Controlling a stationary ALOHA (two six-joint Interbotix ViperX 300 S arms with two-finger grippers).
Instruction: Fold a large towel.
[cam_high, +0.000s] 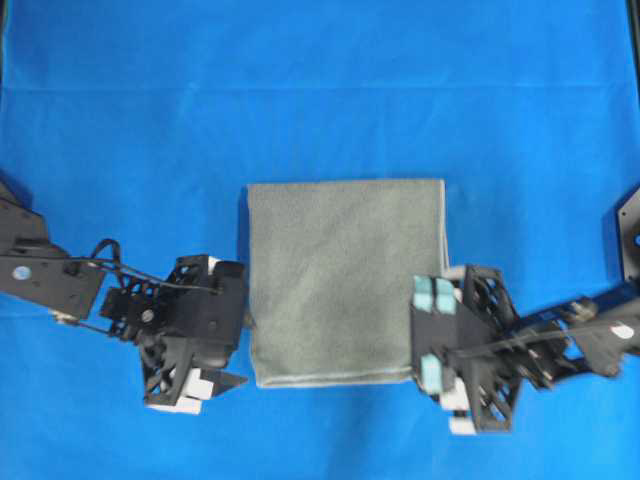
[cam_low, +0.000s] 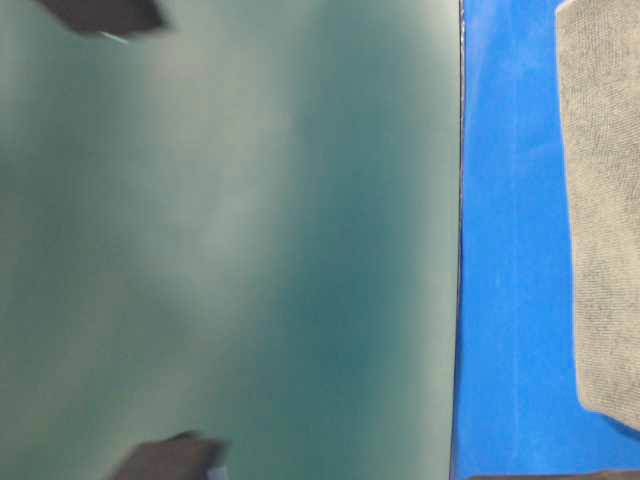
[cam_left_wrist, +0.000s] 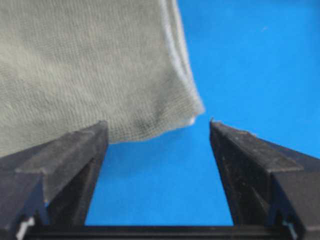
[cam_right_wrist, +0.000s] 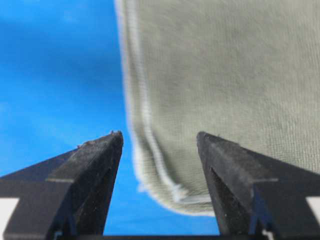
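Note:
The grey-green towel (cam_high: 340, 280) lies folded into a near-square on the bright blue sheet (cam_high: 320, 90), with stacked hems along its sides. My left gripper (cam_high: 240, 335) is open at the towel's near-left corner. In the left wrist view the towel's corner (cam_left_wrist: 190, 112) lies just ahead of the open gripper (cam_left_wrist: 157, 125), not between the fingers. My right gripper (cam_high: 425, 335) is open at the near-right corner. In the right wrist view the towel's corner (cam_right_wrist: 175, 190) lies between the spread fingers of the gripper (cam_right_wrist: 159, 135). The towel (cam_low: 600, 200) also shows in the table-level view.
The blue sheet covers the whole table around the towel. The table-level view is mostly a blurred dark green surface (cam_low: 220, 250) beside a strip of blue sheet (cam_low: 510, 250).

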